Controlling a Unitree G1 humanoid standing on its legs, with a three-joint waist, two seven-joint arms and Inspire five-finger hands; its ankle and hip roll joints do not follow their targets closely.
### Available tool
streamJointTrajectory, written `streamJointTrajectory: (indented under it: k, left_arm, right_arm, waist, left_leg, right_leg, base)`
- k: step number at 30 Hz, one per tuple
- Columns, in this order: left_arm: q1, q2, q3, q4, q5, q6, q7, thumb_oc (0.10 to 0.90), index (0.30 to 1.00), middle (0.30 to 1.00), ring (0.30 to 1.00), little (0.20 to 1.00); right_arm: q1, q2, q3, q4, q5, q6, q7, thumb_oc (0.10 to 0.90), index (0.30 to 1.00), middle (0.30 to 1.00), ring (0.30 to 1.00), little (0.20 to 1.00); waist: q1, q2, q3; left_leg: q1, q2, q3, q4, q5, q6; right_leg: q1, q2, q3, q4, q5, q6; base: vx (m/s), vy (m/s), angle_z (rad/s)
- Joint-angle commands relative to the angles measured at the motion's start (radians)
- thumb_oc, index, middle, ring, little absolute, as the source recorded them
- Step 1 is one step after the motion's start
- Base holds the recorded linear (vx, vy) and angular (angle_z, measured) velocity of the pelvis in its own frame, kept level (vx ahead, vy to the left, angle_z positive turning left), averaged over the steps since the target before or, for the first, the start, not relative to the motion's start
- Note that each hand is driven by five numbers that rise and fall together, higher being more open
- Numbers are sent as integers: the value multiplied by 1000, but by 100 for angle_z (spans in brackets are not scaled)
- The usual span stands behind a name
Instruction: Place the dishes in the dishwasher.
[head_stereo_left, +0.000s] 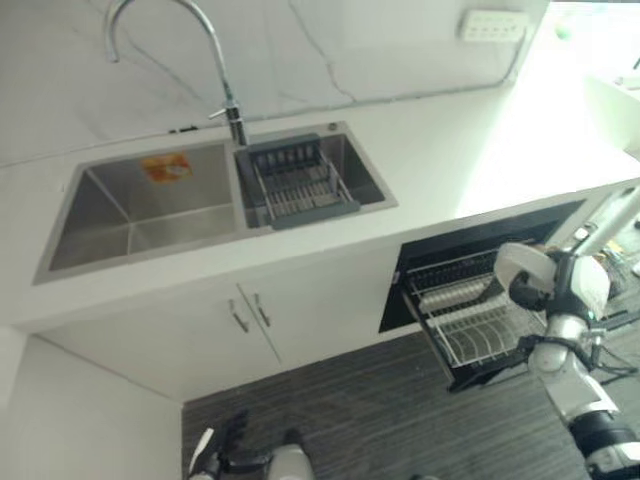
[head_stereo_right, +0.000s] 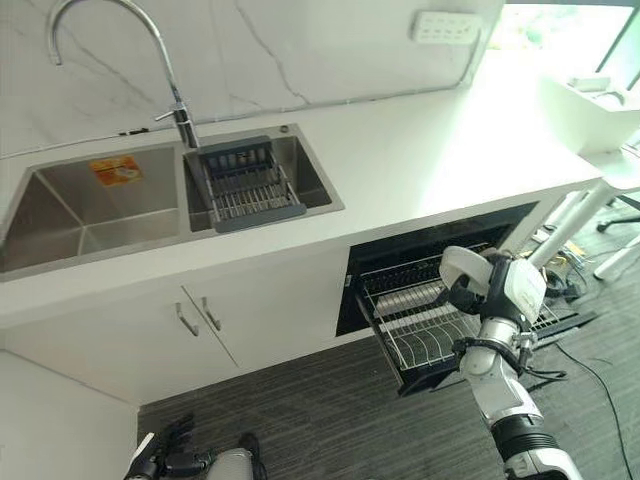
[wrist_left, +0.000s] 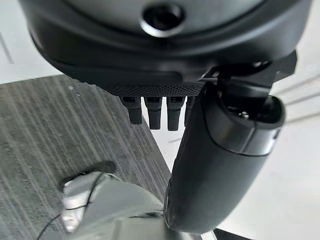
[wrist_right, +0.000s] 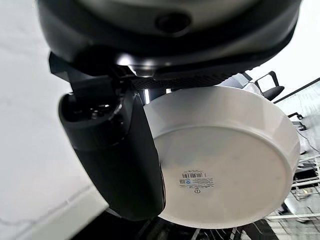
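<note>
My right hand (wrist_right: 115, 150) is shut on a white dish (wrist_right: 225, 160), thumb across its underside and fingers behind its rim. In the eye views the dish (head_stereo_left: 522, 268) is held by the right hand (head_stereo_left: 575, 285) just above the wire rack (head_stereo_left: 470, 335) pulled out of the open dishwasher (head_stereo_right: 430, 250) under the counter. My left hand (head_stereo_left: 235, 450) hangs low over the floor with its fingers (wrist_left: 150, 112) relaxed and nothing in it.
A double sink (head_stereo_left: 140, 210) with a tall faucet (head_stereo_left: 215, 60) is set in the white counter (head_stereo_left: 450, 150); a grey drainer basket (head_stereo_left: 300, 185) sits in its right basin. White cabinet doors (head_stereo_left: 250, 320) stand to the left of the dishwasher. Chair legs (head_stereo_right: 620, 255) stand at far right.
</note>
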Motion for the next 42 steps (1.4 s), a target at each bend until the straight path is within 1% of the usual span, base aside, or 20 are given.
streamJointTrajectory:
  k: [1,3,7,8,9,14,17,19,20,22,23,26,29,32,35,36,39,40,41,42]
  left_arm:
    - [-37,28,-11,-27,9,-60,32,800,900,900,900,900]
    - [-36,27,-8,-20,3,-58,34,800,900,900,900,900]
    - [-41,34,-16,-20,-22,-60,42,800,900,900,900,900]
    - [-44,39,-22,-30,-33,-57,42,800,900,900,900,900]
    - [-55,50,-36,-53,-51,-47,41,800,900,900,900,900]
    - [-80,64,-58,-70,-83,-44,38,800,900,900,900,900]
    - [-100,72,-79,-75,-112,-61,48,800,900,900,900,900]
    - [-115,82,-84,-96,-135,-55,60,800,900,900,900,900]
    - [-128,93,-83,-112,-152,-47,61,800,900,900,900,900]
    - [-136,98,-85,-121,-153,-44,61,800,900,900,900,900]
    - [-141,102,-91,-129,-159,-47,64,800,900,900,900,900]
    - [-146,108,-96,-143,-180,-51,74,800,900,900,900,900]
    - [-141,110,-93,-168,-186,-48,89,800,900,900,900,900]
    - [-140,116,-94,-189,-200,-44,98,800,900,900,900,900]
    - [-139,126,-101,-205,-199,-51,91,800,900,900,900,900]
    - [-139,129,-102,-210,-201,-52,90,800,900,900,900,900]
    - [-146,136,-94,-234,-211,-43,88,800,900,900,900,900]
    - [-150,139,-90,-240,-213,-40,86,800,900,900,900,900]
    - [-156,143,-85,-249,-217,-30,86,800,900,900,900,900]
    - [-157,143,-83,-251,-217,-29,87,800,900,900,900,900]
  right_arm:
    - [-174,-82,-41,-11,-28,-46,-120,400,300,300,300,300]
    - [-190,-79,-22,17,-28,-28,-114,400,300,300,300,300]
    - [-256,-75,24,119,16,-27,-118,400,300,300,300,300]
    - [-286,-78,40,154,24,-26,-114,400,300,300,300,300]
    - [-352,-88,79,234,34,-13,-104,400,300,300,300,300]
    - [-463,-105,129,383,69,7,-103,400,300,300,300,300]
    - [-534,-108,144,505,85,29,-111,400,300,300,300,300]
    - [-573,-108,149,570,113,57,-129,400,300,300,300,300]
    - [-607,-114,146,610,130,92,-147,400,300,300,300,300]
    - [-625,-118,146,632,137,106,-160,400,300,300,300,300]
    - [-646,-123,153,654,161,136,-179,400,300,300,300,300]
    - [-672,-136,154,689,174,183,-196,400,300,300,300,300]
    - [-670,-149,164,713,164,228,-202,400,300,300,300,300]
    - [-671,-155,176,729,133,233,-207,400,300,300,300,300]
    - [-670,-156,188,738,130,205,-175,400,300,300,300,300]
    - [-672,-153,192,738,130,203,-141,400,300,300,300,300]
    - [-674,-133,209,759,214,203,46,400,300,300,300,300]
    - [-676,-126,217,766,238,184,93,734,801,801,801,801]
    - [-674,-119,220,769,263,174,137,800,900,900,900,900]
    - [-673,-116,220,770,281,182,153,800,900,900,900,900]
  waist:
    - [20,-10,-4]
    - [27,-7,1]
    - [51,1,13]
    - [60,5,18]
    - [80,12,30]
    - [106,24,59]
    - [126,33,86]
    - [141,37,109]
    - [153,39,132]
    - [159,41,144]
    - [165,44,161]
    - [169,49,179]
    - [172,48,191]
    - [174,49,197]
    - [174,50,205]
    - [173,49,207]
    - [172,50,212]
    - [171,49,215]
    - [169,48,217]
    - [169,47,218]
  left_leg:
    - [45,46,-93,40,-109,-66]
    - [39,43,-99,40,-106,-66]
    - [22,33,-118,40,-99,-66]
    - [13,29,-125,40,-96,-66]
    - [-10,20,-139,40,-90,-65]
    - [-53,6,-159,40,-80,-62]
    - [-78,-2,-171,40,-75,-57]
    - [-93,-7,-178,40,-73,-54]
    - [-105,-10,-184,40,-78,-54]
    - [-116,-13,-188,40,-77,-52]
    - [-133,-15,-191,40,-74,-50]
    - [-156,-17,-193,40,-72,-47]
    - [-171,-18,-194,40,-72,-46]
    - [-182,-19,-193,40,-74,-44]
    - [-193,-19,-191,40,-75,-44]
    - [-195,-19,-190,40,-75,-45]
    - [-200,-17,-189,40,-74,-46]
    - [-201,-15,-187,40,-74,-47]
    - [-201,-14,-186,40,-73,-48]
    - [-201,-13,-185,40,-73,-48]
  right_leg:
    - [12,-42,-20,-14,7,59]
    - [12,-45,-24,-14,9,59]
    - [8,-51,-34,-14,12,59]
    - [3,-53,-37,-14,15,59]
    - [-13,-60,-42,-14,22,60]
    - [-47,-65,-45,-14,32,61]
    - [-65,-69,-46,-14,37,61]
    - [-78,-74,-48,-14,42,62]
    - [-91,-75,-48,-14,43,64]
    - [-102,-77,-50,-14,46,64]
    - [-118,-76,-48,-14,49,64]
    - [-143,-75,-43,-14,53,62]
    - [-162,-76,-41,-14,57,63]
    - [-176,-77,-40,-14,58,65]
    - [-192,-82,-39,-14,64,69]
    - [-195,-82,-39,-14,64,69]
    - [-206,-85,-33,-14,67,69]
    - [-208,-86,-32,-14,67,67]
    - [-209,-86,-32,-14,69,67]
    - [-210,-87,-31,-14,70,67]
  base:
    - [17,10,14]
    - [22,6,21]
    - [29,7,6]
    - [-53,28,19]
    - [-64,24,21]
    - [-89,21,12]
    - [-80,4,7]
    - [-111,-33,10]
    - [-135,-54,10]
    - [-101,-50,11]
    - [-102,-34,9]
    - [-90,-24,2]
    - [-45,-24,5]
    - [-44,-16,4]
    - [-73,-21,0]
    - [-59,-4,0]
    - [-63,13,-2]
    - [-67,11,-1]
    - [-55,7,-2]
    - [-56,3,-3]
